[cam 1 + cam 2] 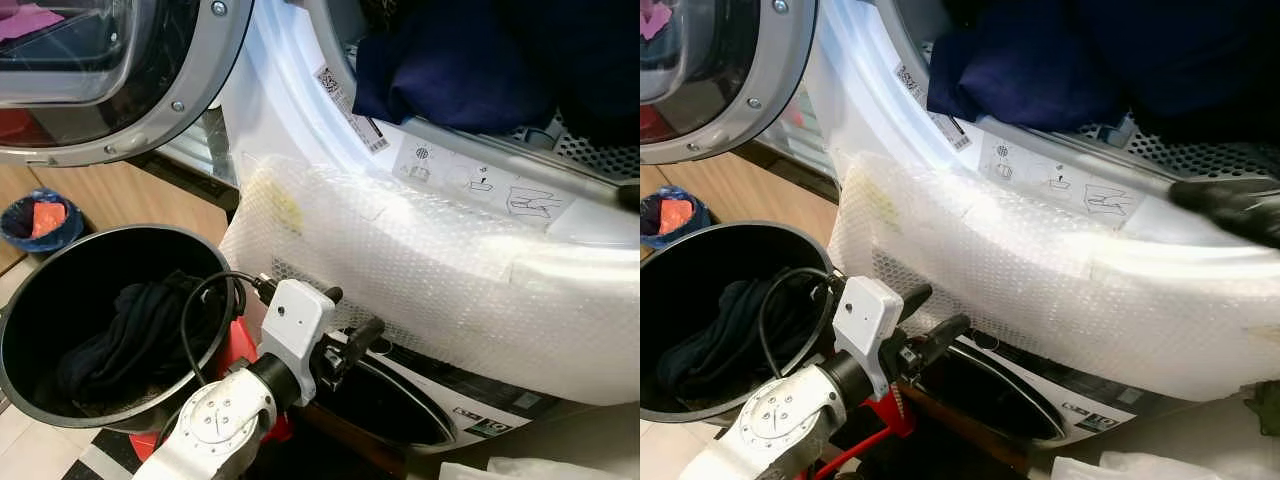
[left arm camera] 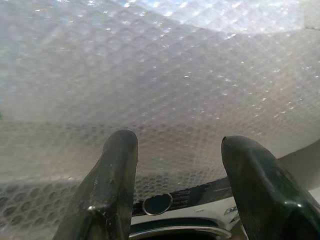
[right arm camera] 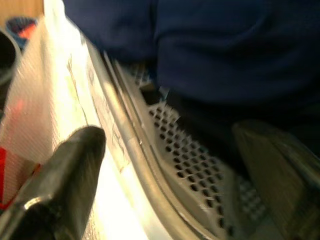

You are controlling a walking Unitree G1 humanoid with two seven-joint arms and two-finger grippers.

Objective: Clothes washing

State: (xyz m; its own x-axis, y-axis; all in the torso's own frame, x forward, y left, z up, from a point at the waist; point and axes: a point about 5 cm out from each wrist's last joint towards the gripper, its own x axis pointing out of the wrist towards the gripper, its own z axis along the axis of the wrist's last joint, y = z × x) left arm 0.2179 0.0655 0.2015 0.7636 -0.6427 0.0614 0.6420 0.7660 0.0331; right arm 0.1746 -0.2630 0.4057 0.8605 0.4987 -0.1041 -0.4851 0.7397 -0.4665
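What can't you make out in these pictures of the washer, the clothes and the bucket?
- Drum: its depth is hidden by the dark blue clothes; how many garments, cannot tell.
- Black bucket: the dark clothing inside is one shadowed mass.
- Right gripper: blurred in the right wrist view, cut off by the edge in the right eye view.
- Label drawings on the washer rim: too small to read.
- Washer front below the rim: veiled by bubble wrap.
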